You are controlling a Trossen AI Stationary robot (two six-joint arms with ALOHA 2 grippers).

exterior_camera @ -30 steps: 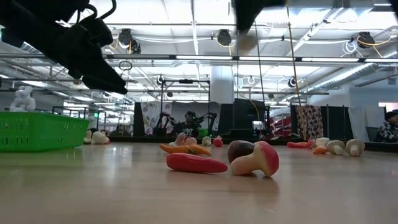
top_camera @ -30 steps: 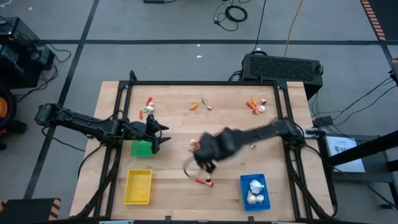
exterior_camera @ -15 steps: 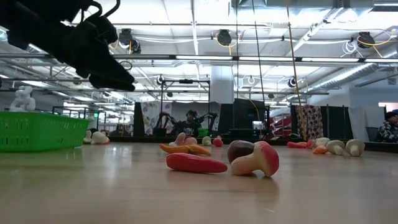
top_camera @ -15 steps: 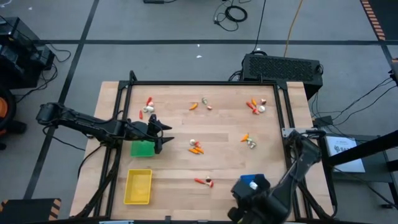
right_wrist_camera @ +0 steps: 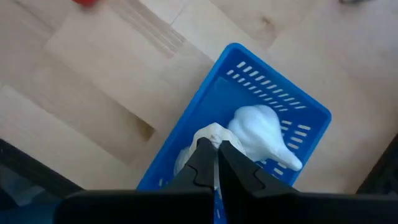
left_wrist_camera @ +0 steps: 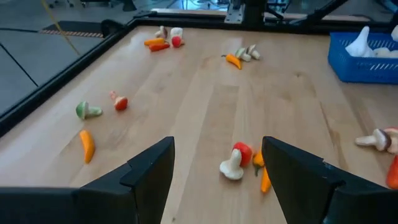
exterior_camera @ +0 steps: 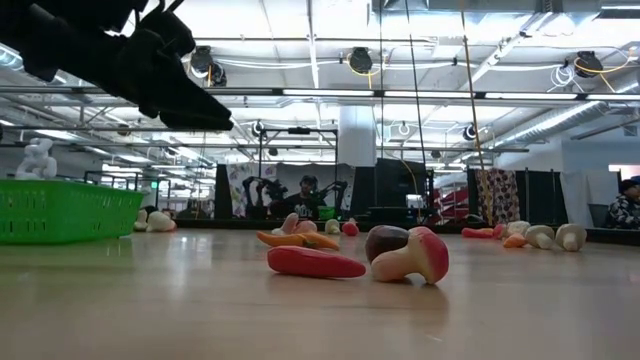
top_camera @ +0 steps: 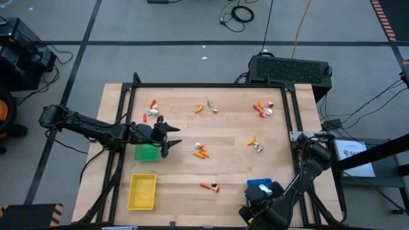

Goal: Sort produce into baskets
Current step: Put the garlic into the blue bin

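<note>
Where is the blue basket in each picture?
High view: the blue basket sits at the table's near right edge, mostly hidden under the right arm.
Low view: not in it.
Left wrist view: at the far right, with white bulbs inside.
Right wrist view: right below the right gripper, fingers nearly together, bulbs inside.
Shared landmark: the white garlic bulbs in the basket, seen in both wrist views.

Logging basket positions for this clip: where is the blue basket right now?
In the high view the blue basket sits at the table's near right edge, partly under the right hand, with white garlic bulbs inside it.
</note>
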